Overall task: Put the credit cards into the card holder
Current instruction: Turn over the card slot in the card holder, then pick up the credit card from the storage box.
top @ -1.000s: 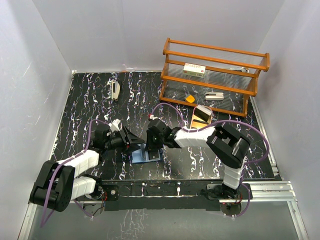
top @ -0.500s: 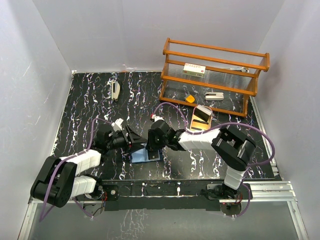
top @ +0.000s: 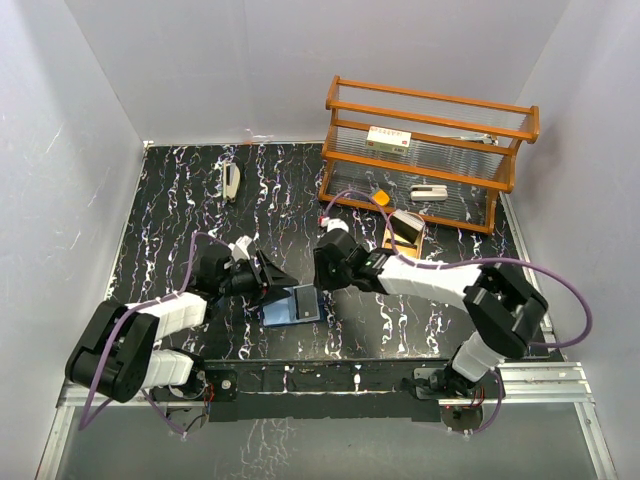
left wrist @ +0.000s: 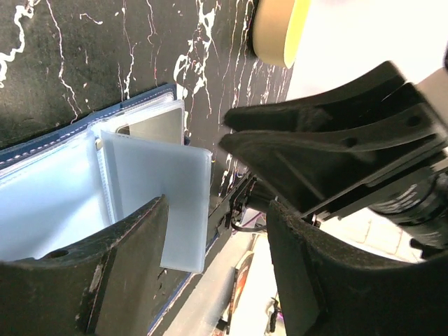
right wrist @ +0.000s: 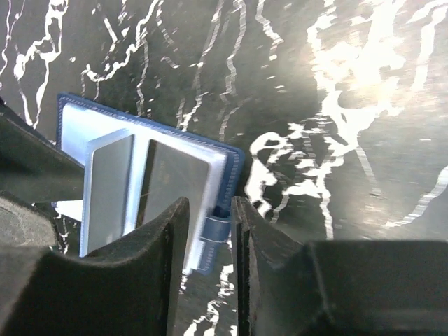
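The navy card holder (top: 291,307) lies open on the black marbled table, near the front. Its pale blue-grey inside (left wrist: 56,203) shows, with one pale page (left wrist: 157,199) standing up. Two grey credit cards (right wrist: 108,189) (right wrist: 175,185) sit in its slots. My left gripper (top: 275,281) (left wrist: 217,269) is open at the holder's left side, with one finger (left wrist: 105,280) over the pale inside. My right gripper (top: 325,272) (right wrist: 210,241) hangs just right of the holder. Its jaws stand a little apart, and the holder's snap tab (right wrist: 217,227) shows in the gap. Nothing is gripped.
A gold oval tray (top: 403,232) with something pale in it lies right of the right gripper. Behind it stands a wooden rack (top: 430,150) with small items on its shelves. A white object (top: 231,182) lies at the back left. White walls enclose the table.
My right gripper has drawn back up and to the right, away from the holder, and its jaws have parted. The left gripper has barely moved.
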Action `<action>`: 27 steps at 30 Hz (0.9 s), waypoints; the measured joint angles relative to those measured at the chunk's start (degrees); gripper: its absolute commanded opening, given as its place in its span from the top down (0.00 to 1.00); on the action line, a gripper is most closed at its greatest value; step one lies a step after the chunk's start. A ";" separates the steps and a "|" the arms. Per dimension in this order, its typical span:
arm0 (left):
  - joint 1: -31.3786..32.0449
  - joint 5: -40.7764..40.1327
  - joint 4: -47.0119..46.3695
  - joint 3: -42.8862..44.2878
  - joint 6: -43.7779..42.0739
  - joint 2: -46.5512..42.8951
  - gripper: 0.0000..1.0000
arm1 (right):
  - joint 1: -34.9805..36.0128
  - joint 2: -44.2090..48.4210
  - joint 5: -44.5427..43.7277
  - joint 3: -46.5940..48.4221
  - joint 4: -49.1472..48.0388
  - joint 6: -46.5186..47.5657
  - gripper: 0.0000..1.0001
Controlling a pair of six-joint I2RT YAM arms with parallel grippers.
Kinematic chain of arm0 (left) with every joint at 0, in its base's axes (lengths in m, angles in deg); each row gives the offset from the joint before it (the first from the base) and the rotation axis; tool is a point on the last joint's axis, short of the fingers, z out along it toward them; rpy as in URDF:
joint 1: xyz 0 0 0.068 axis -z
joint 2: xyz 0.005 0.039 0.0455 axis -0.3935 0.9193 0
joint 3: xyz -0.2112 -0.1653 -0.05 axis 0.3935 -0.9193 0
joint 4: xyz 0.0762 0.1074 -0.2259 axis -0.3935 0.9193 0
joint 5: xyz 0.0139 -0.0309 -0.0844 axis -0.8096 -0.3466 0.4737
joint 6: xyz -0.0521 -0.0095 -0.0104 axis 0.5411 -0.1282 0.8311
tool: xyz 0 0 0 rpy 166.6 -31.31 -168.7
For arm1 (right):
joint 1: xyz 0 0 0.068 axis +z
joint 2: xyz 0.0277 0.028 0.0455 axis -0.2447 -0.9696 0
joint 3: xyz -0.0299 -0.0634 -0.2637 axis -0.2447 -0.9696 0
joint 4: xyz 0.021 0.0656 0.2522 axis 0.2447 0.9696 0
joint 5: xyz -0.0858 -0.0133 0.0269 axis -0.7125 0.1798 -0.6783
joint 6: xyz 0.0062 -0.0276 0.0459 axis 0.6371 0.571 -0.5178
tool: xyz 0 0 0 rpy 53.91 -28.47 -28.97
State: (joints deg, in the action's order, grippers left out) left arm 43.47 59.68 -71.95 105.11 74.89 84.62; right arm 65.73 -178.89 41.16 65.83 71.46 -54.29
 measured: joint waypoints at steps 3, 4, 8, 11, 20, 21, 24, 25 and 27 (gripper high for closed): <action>0.48 -0.31 -0.02 0.22 -0.35 0.39 0.44 | -2.38 3.30 -1.88 0.00 2.40 2.49 0.65; 0.55 -0.31 -0.13 0.31 -0.50 0.83 0.43 | -3.43 4.57 -2.49 0.00 3.04 3.37 0.64; 0.87 -0.20 -0.72 0.39 -0.66 3.61 0.43 | -8.22 8.59 -4.50 0.13 5.20 8.20 0.56; 1.11 0.00 -1.05 0.46 -1.01 5.31 0.43 | -11.72 9.22 -6.56 1.01 7.15 12.15 0.50; 1.49 -0.20 6.25 4.90 -7.43 5.09 0.37 | -22.10 8.11 -12.72 6.71 11.45 25.38 0.42; 1.49 -0.61 8.00 5.86 -8.66 4.15 0.34 | -22.75 7.52 -13.31 7.39 11.43 26.32 0.42; 1.55 -2.32 12.74 7.87 -11.78 -0.17 0.28 | -24.41 4.76 -15.08 9.38 11.41 29.35 0.41; 1.57 -3.04 14.69 8.48 -12.92 -2.08 0.26 | -24.74 3.74 -15.72 9.86 11.45 30.27 0.41; 1.57 -4.44 18.95 10.32 -15.28 -5.73 0.02 | -25.20 1.55 -16.72 10.73 11.56 32.11 0.41</action>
State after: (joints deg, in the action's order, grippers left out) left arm 45.04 55.24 -53.00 115.43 59.62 78.89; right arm 40.53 -177.34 24.44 76.56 83.02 -22.18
